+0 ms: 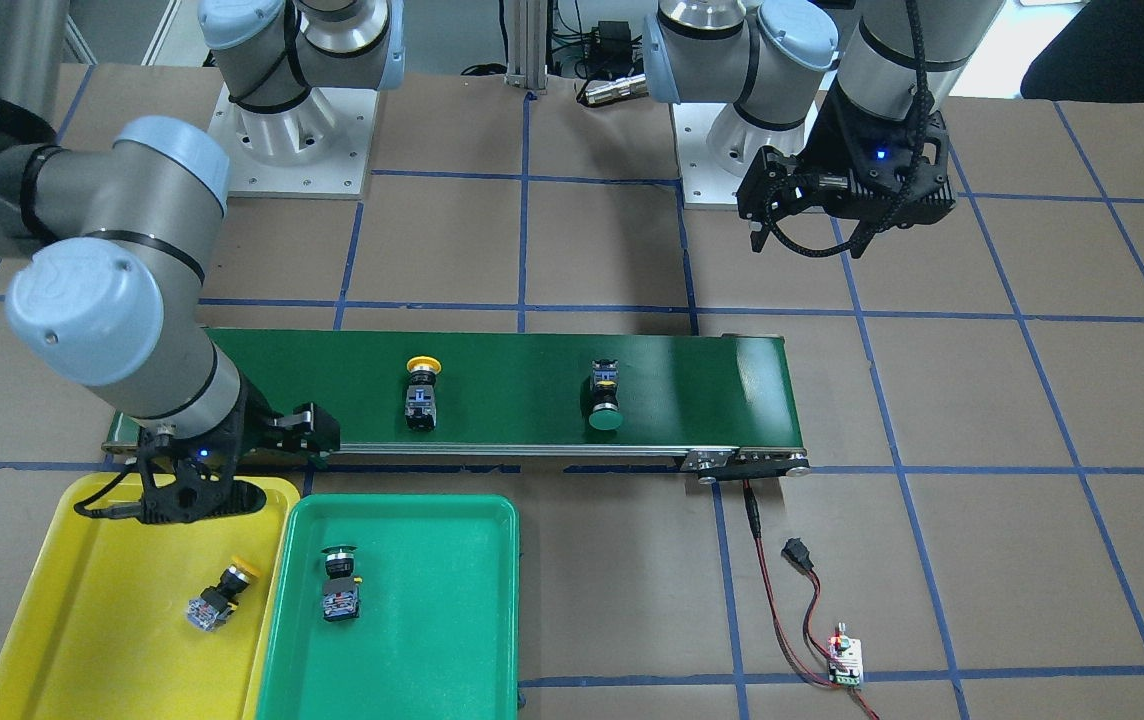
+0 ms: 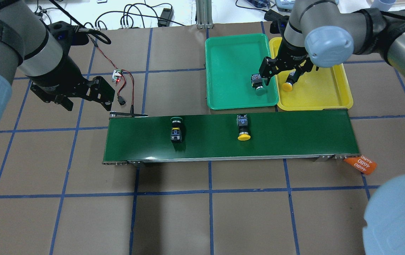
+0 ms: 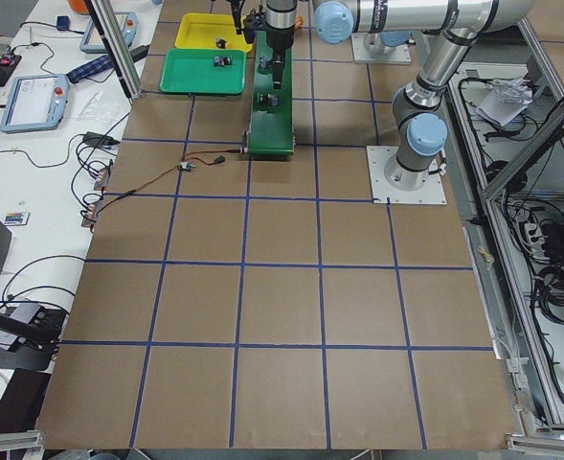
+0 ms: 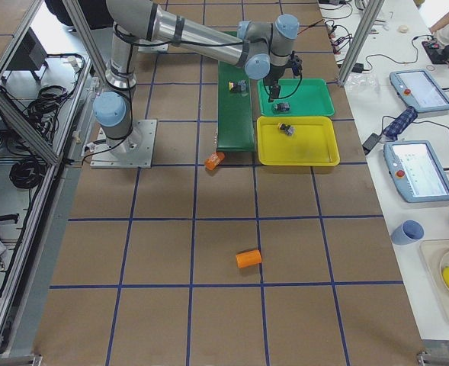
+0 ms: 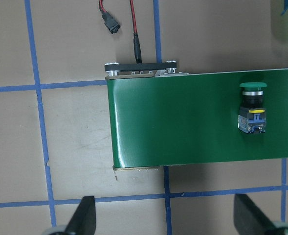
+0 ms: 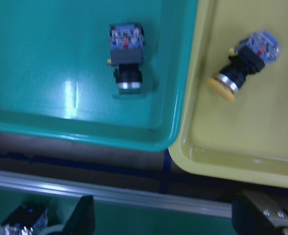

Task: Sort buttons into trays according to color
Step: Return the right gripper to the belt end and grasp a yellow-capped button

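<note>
1. In the yellow tray (image 1: 82,620): one yellow-capped button (image 1: 220,595), loose and on its side, tilted, near the wall next to the other tray.
2. In the green tray (image 1: 432,620): one green-capped button (image 1: 340,583), also on its side, close to that same border.
3. On the conveyor belt (image 1: 512,375): a second yellow button (image 2: 243,127) and a second green button (image 2: 176,129), well apart, both lying flat, with caps pointing opposite ways across the belt.
4. Trays side by side with rims meeting, just past the belt's far edge, toward the robot's right end of it.
5. Right gripper (image 2: 279,75): poised above the seam between the two trays, fingers spread wide, nothing held between them, one tray button below on either side.
6. Left gripper (image 5: 166,220): fingers likewise apart and empty, hanging high over the belt's left end, clear of the second green button.
7. Farther out: red and black wires (image 1: 782,610) running from the belt's left end to a small circuit board (image 1: 845,662).
8. An orange cylinder marked 4680 (image 2: 360,164) at the belt's right end, and another orange cylinder (image 4: 248,258) alone on the open table.
</note>
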You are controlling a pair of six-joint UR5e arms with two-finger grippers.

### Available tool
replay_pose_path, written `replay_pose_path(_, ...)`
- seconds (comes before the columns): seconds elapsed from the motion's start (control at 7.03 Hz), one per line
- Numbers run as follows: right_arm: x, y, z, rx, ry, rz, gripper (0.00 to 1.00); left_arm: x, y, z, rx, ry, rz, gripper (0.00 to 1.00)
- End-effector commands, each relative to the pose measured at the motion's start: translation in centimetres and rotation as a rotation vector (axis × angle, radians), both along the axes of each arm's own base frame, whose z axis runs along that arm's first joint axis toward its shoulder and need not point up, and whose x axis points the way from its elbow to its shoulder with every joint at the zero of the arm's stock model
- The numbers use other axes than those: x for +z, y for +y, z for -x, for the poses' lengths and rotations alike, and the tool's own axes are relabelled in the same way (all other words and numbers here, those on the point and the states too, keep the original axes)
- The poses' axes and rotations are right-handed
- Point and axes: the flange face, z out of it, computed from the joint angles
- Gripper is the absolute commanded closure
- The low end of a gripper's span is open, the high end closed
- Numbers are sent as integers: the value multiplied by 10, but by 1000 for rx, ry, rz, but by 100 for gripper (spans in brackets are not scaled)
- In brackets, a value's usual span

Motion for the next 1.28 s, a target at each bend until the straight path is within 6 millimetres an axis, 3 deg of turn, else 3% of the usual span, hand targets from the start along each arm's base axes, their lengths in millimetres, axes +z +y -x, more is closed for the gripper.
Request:
replay_pose_path(0.0, -25, 58, 29, 8, -4, 5, 5, 2, 1, 0, -3, -2, 4, 0)
replay_pose_path(0.28, -43, 67, 30, 27, 3, 55, 4, 1, 1, 0, 0, -2, 3, 0)
replay_pose_path(1.14, -44, 67, 30, 19, 3, 53, 4, 1, 5, -1, -8, -3, 3, 0)
